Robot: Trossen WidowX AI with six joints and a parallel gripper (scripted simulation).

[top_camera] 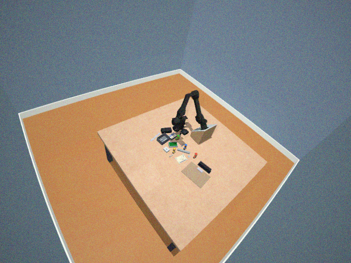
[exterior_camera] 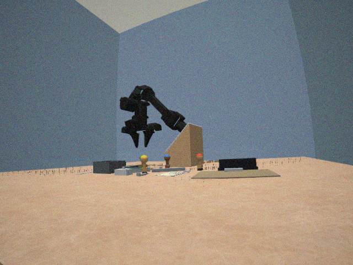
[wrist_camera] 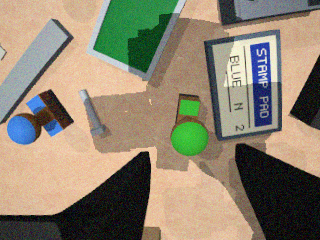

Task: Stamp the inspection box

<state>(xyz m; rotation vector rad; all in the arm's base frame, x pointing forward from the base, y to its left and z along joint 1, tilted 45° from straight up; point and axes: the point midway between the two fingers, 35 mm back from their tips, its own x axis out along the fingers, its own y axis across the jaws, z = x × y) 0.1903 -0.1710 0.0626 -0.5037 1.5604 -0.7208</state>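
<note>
My gripper (top_camera: 180, 131) (exterior_camera: 141, 146) (wrist_camera: 192, 155) is open and empty, pointing down above the green-knobbed stamp (top_camera: 177, 137) (wrist_camera: 189, 138). In the wrist view its knob lies between the fingertips. A blue-knobbed stamp (top_camera: 185, 146) (exterior_camera: 166, 157) (wrist_camera: 24, 129), a yellow-knobbed stamp (top_camera: 174, 149) (exterior_camera: 144, 158) and a red-knobbed stamp (top_camera: 195, 155) (exterior_camera: 199, 156) stand on the bench. No PASS lettering is readable. A panel (top_camera: 172, 136) (wrist_camera: 262, 85) reads STAMP PAD BLUE. A green pad (top_camera: 173, 144) (wrist_camera: 132, 30) lies in a pale frame. The pale card (top_camera: 180, 158) (exterior_camera: 171, 173) shows small marks; its box is unreadable.
A dark grey tray (top_camera: 163, 138) (exterior_camera: 108, 167) and black block (top_camera: 165, 130) are beside the panel. A grey bar (top_camera: 183, 150) (wrist_camera: 32, 65) and small bolt (wrist_camera: 92, 114) lie near the stamps. A wedge-shaped block (top_camera: 207, 135) (exterior_camera: 185, 148) stands by the arm base. A brown board (top_camera: 195, 175) lies beyond the card.
</note>
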